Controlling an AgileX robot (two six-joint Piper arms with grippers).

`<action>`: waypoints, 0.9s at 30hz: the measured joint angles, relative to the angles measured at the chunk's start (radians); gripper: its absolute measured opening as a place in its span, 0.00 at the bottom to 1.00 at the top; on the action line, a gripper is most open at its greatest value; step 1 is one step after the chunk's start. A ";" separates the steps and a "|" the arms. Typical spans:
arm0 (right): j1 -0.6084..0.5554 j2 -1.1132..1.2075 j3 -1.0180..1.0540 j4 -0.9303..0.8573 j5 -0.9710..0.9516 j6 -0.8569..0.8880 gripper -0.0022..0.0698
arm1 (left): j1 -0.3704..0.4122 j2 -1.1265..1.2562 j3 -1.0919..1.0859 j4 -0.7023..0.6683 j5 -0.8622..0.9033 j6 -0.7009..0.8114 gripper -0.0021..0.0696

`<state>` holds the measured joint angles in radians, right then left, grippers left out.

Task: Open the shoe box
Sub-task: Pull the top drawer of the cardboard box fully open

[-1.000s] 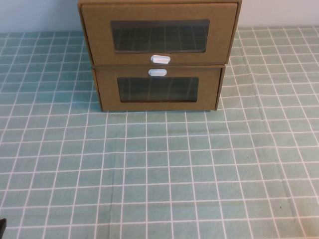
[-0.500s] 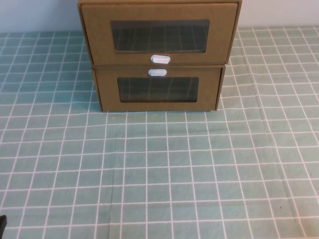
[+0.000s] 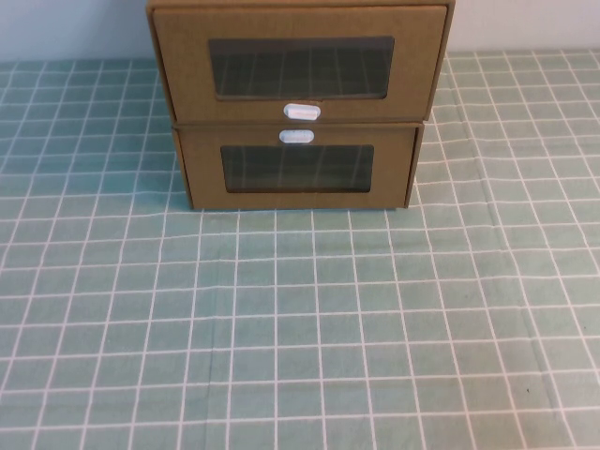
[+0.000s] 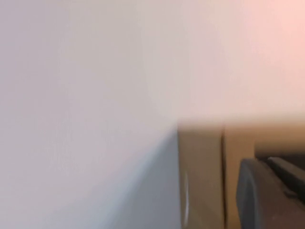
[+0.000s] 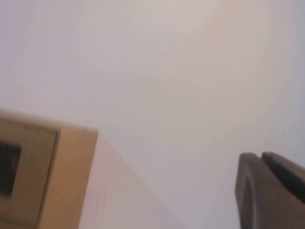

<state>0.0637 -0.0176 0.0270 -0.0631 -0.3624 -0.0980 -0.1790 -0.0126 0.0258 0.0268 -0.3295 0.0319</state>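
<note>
1. The right gripper (image 5: 262, 161) shows only in its own wrist view. Its dark fingers (image 5: 248, 191) lie pressed together, clamped on nothing.
2. Away from those fingers, with a clear gap between, a brown cardboard corner of the shoe box stack (image 5: 45, 176) stands against a pale wall. Nothing touches it.
3. The left gripper (image 4: 267, 164) likewise shows only in its own wrist view, as a dark shape at the edge. Whether it is closed or apart I cannot tell.
4. Just beside that dark shape, seemingly nearer than on the right arm's side, runs a blurred brown face of the stack (image 4: 200, 176).
5. In the high view the upper shoe box (image 3: 300, 64) sits squarely on the lower shoe box (image 3: 298, 169), at the far middle of the green checked tablecloth (image 3: 300, 319).
6. Both fronts are closed flush, each with a dark window.
7. The upper white handle (image 3: 302, 112) and the lower white handle (image 3: 296, 136) sit close together at the seam between the boxes, well apart from either gripper's reach in this view.
</note>
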 joint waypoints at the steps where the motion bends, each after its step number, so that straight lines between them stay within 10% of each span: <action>1: 0.000 0.000 0.000 0.000 -0.061 0.000 0.01 | 0.000 0.000 0.000 0.000 -0.066 -0.023 0.02; 15: 0.000 0.000 -0.007 0.012 -0.573 0.050 0.01 | 0.000 -0.001 -0.030 -0.044 -0.436 -0.071 0.02; 27: 0.000 0.106 -0.494 0.637 -0.223 -0.067 0.01 | 0.000 0.167 -0.439 -0.050 -0.145 -0.073 0.02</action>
<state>0.0637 0.0884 -0.4670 0.5739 -0.5850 -0.1646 -0.1790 0.1544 -0.4136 -0.0236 -0.4744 -0.0412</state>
